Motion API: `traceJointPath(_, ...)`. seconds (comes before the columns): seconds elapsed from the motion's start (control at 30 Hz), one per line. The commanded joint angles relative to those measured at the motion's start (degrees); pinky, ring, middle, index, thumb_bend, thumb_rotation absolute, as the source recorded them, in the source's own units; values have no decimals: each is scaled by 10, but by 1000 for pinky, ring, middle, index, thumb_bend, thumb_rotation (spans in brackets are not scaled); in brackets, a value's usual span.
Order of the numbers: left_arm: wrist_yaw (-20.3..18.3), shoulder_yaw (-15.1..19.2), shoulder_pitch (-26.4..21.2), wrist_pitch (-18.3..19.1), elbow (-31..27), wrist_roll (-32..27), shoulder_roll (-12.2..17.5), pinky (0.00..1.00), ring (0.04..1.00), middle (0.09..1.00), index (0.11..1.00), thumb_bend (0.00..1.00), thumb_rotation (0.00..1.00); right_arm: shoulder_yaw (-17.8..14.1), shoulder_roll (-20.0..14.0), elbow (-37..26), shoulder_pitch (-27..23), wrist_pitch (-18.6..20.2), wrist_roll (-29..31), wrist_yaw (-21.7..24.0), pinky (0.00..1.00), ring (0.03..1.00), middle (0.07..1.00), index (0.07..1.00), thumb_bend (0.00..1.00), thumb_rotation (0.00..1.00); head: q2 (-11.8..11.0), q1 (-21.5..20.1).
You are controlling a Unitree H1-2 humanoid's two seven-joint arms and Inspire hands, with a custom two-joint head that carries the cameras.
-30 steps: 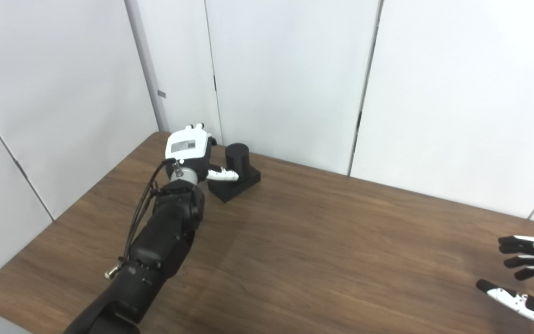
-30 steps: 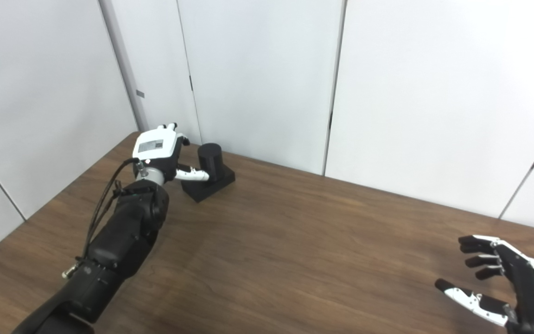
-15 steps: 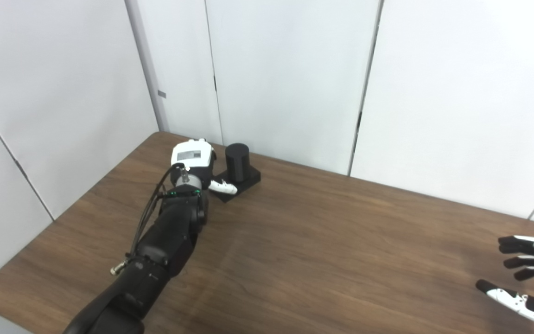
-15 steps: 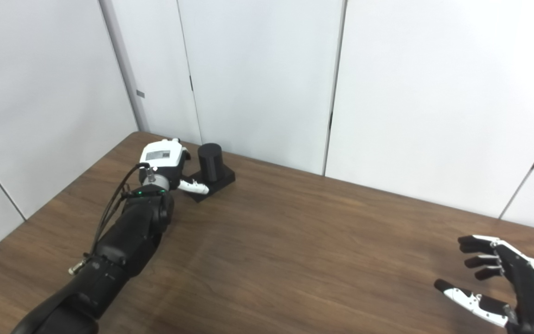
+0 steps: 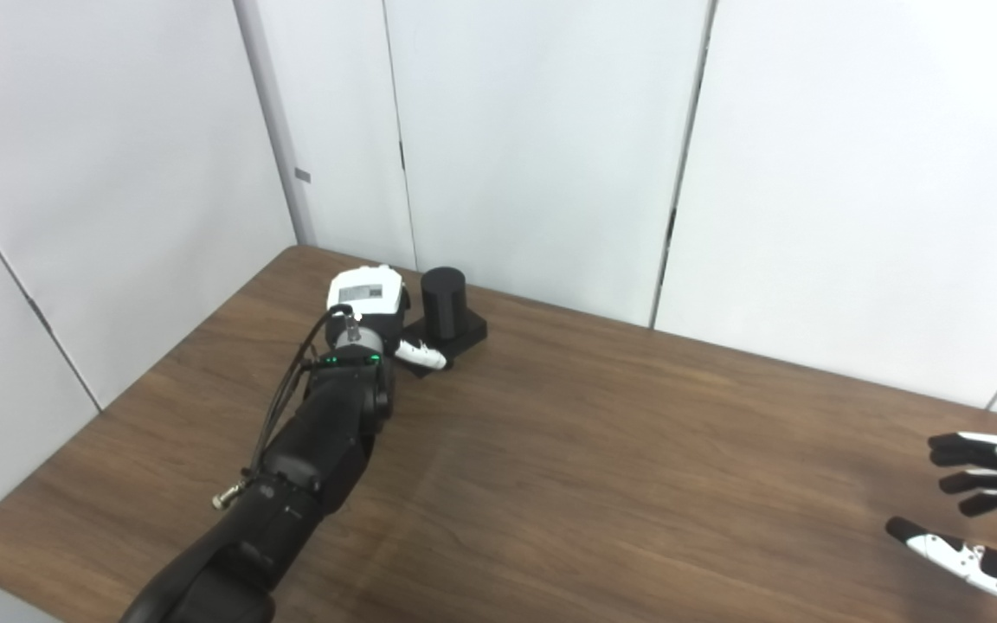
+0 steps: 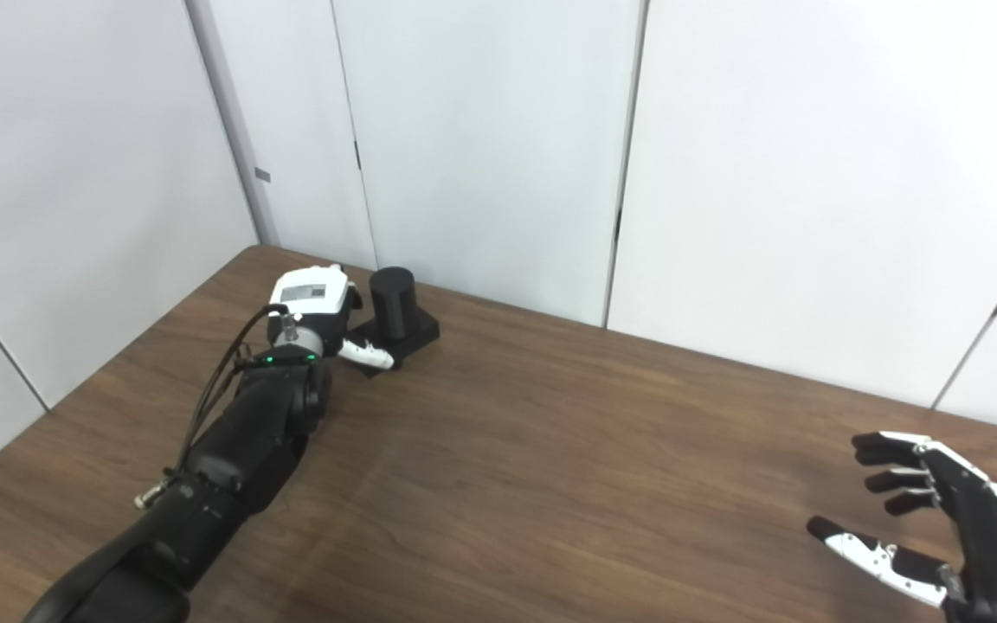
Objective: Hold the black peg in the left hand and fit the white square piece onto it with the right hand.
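The left hand (image 5: 370,305) sits low against the black peg (image 5: 445,302), thumb lying over the peg's square base; whether its far-side fingers have clenched is hidden. Well to the peg's right, the right hand (image 6: 940,519) hangs splayed and empty. No white square piece shows. A half-set grip risks tipping or skidding the peg across the table (image 5: 602,467).

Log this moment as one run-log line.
left hand: at peg, grip unclear | right hand: open, idle | white piece: not in view | table
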Motion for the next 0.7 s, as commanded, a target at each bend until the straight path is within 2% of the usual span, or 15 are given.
traceJointPath(0.0,19,-2,-36,2,6,2,17,927,1000,1000,733,1000,525,-5,-2,-29,-12,3,-3,0,484,578,643,640,583,0,1,-1)
traceJointPath(0.33,52,-21,-54,2,73,-18,21,944,1000,1000,780,1000,516,-5,-2,-42,-7,9,-4,2,470,559,638,637,583,0,2,-8)
traceJointPath(0.43,66,-27,-58,1,92,-35,23,956,1000,1000,822,1000,508,-4,-2,-38,-6,2,-5,-2,467,554,631,634,593,0,3,-9)
traceJointPath(0.67,84,-51,-67,0,114,-53,31,916,1000,997,826,994,507,-5,-3,-37,-5,0,-4,-2,462,559,635,634,585,0,3,-10)
